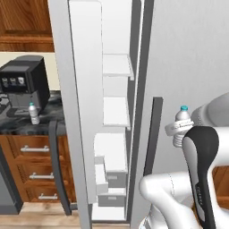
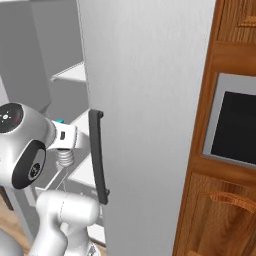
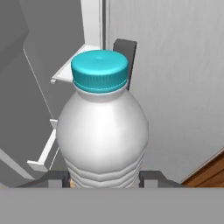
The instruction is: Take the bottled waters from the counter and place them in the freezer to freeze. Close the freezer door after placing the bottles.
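One clear, teal-capped bottled water [image 3: 103, 127] stands upright, clamped in the tool [image 3: 105, 178].

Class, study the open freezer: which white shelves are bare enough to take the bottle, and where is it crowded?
Two white shelves between the freezer's grey walls are bare. Below, white drawers crowd the space. The gripper holds a clear teal-capped bottle.

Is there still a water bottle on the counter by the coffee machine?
Yes, one bottle stands on the counter beside the coffee machine.
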Controlling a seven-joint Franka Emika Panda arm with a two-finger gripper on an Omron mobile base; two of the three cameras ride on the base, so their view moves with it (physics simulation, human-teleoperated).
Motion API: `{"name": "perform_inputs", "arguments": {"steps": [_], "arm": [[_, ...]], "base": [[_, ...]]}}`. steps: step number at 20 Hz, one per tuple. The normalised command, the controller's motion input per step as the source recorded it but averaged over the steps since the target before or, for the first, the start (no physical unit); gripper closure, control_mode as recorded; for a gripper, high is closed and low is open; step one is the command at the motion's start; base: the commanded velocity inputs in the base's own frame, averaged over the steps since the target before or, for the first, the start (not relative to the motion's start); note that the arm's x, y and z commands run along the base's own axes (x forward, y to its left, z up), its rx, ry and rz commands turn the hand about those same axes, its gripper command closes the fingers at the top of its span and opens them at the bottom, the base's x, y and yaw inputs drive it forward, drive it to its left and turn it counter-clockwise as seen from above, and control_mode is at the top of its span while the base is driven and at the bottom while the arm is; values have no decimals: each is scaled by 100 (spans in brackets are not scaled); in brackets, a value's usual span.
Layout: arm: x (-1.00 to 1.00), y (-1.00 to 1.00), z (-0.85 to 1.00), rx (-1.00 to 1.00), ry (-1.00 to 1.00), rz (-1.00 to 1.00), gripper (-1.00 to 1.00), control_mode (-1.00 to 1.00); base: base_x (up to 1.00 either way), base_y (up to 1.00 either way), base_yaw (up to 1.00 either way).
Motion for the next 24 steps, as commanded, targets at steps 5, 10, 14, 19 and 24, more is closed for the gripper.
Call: {"name": "perform_inputs", "arguments": {"steps": [5, 10, 14, 19, 24], "arm": [[0, 0, 0, 0, 0, 0, 100, 100], [0, 0, 0, 0, 0, 0, 100, 100], [0, 0, 0, 0, 0, 0, 100, 100], [0, 0, 0, 0, 0, 0, 100, 100], [0, 0, 0, 0, 0, 0, 100, 100]], "base": [[29, 11, 0], [29, 18, -1], [21, 31, -3], [17, 33, -1], [16, 30, 0]]}}
